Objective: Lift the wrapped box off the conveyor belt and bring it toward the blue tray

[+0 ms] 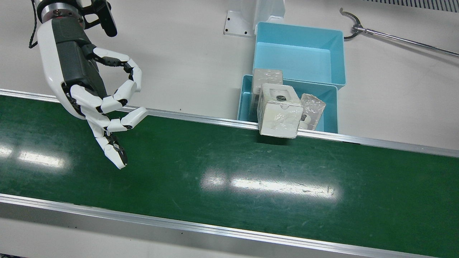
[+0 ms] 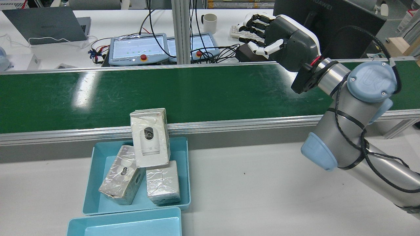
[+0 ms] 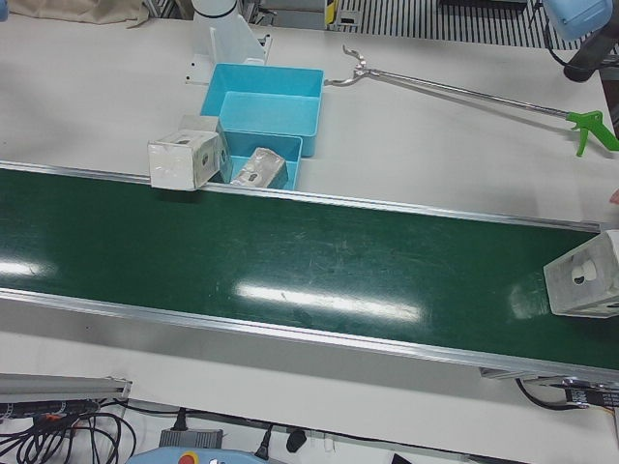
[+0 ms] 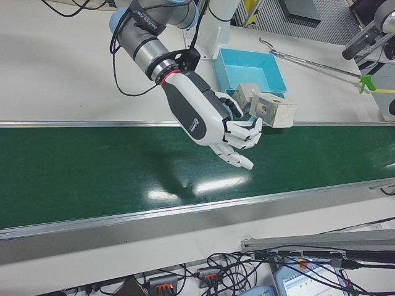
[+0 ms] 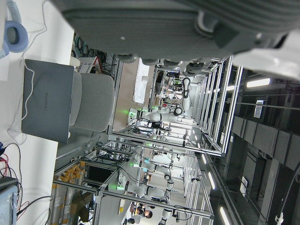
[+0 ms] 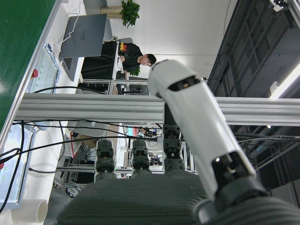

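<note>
My right hand (image 1: 96, 104) hovers over the green conveyor belt (image 1: 215, 179), fingers loosely curled and apart, holding nothing; my left hand (image 5: 187, 28) shows dark and blurred at the edge of its own camera, its fingers spread wide.

Out along the belt, one wrapped box (image 1: 279, 115) sits propped on the belt's near rail, leaning half over the blue tray (image 2: 95, 183); I judge that one delivered or nearly so. In the left-front view a fresh wrapped box (image 3: 585, 275) rides the belt at the far end, well apart from my right hand; I judge that's the next pick, and the step in hand is the wait or approach. The next move calls for meeting that box on the belt with fingers spread wide enough to straddle it.

Count: four wrapped boxes in all, two lying in the tray, one propped, one on the belt; two blue trays, the second (image 1: 297, 53) holding nothing; one reach-grabber tool (image 1: 394, 36) on the table.
</note>
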